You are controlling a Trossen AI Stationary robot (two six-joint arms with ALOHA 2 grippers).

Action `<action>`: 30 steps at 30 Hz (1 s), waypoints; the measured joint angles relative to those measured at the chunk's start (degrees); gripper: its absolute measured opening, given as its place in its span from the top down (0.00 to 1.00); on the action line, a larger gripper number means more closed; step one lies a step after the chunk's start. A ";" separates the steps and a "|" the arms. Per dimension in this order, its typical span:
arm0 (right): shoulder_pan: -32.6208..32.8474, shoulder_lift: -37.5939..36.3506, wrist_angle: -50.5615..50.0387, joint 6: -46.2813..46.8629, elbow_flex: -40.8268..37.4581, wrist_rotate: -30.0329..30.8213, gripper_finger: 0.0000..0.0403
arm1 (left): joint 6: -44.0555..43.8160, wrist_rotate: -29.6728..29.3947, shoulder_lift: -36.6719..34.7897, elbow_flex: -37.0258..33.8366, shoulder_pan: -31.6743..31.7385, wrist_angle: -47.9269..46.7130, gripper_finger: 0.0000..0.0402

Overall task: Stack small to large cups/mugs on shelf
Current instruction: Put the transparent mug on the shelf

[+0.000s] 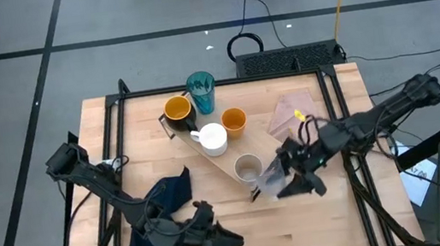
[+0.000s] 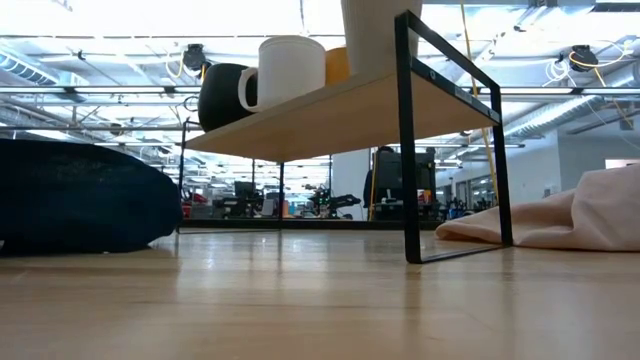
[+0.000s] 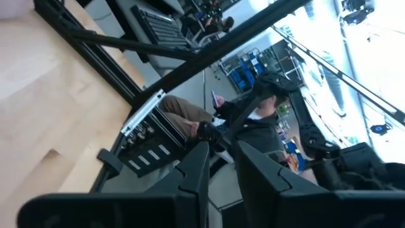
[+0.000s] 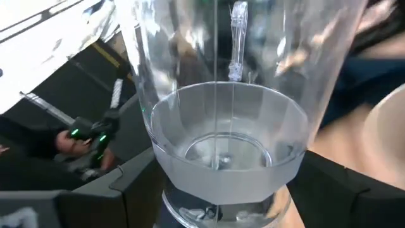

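Right wrist view shows the small clear cup (image 4: pixel 221 126) filling the frame, clamped between the right gripper (image 4: pixel 221 209) fingers, so that arm holds it. In the high view the clear cup (image 1: pixel 276 181) hangs just off the near end of the shelf (image 1: pixel 224 167), beside the beige-grey cup (image 1: pixel 248 168) that stands at that end. Along the board toward the far left corner of the table (image 1: pixel 337 219) follow the white mug (image 1: pixel 213 138), the small orange cup (image 1: pixel 233 120), the yellow-orange mug (image 1: pixel 177 110) and the teal tumbler (image 1: pixel 201 92). So 5 cups appear to be on or at the shelf, side by side, and 1 is in the air; I judge the task around its middle, with nesting by size not yet done. The pinkish cloth (image 1: pixel 292 113) lies near the right edge. The left gripper (image 1: pixel 219 242) waits at the near edge beside a dark blue cloth (image 1: pixel 163 209), its fingers (image 3: pixel 193 174) nearly together and empty.
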 joint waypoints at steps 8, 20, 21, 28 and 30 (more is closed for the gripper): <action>-7.07 -3.83 -4.16 -11.19 0.00 3.67 0.31 | 1.21 -2.20 0.00 0.00 0.42 0.00 0.81; -13.18 -4.20 -16.74 -22.27 -0.04 15.45 0.31 | 1.43 -2.17 0.00 0.00 0.42 0.13 0.81; -13.58 -4.29 -17.28 -22.84 -0.04 16.23 0.31 | 1.47 -2.16 0.00 0.00 0.42 0.13 0.81; -14.49 -5.51 -24.23 -27.66 -0.04 19.87 0.31 | 1.26 -3.08 0.00 0.00 0.42 0.17 0.81; -14.49 -6.20 -25.31 -29.64 -0.04 19.83 0.31 | 1.11 -4.32 0.00 0.00 0.42 0.67 0.81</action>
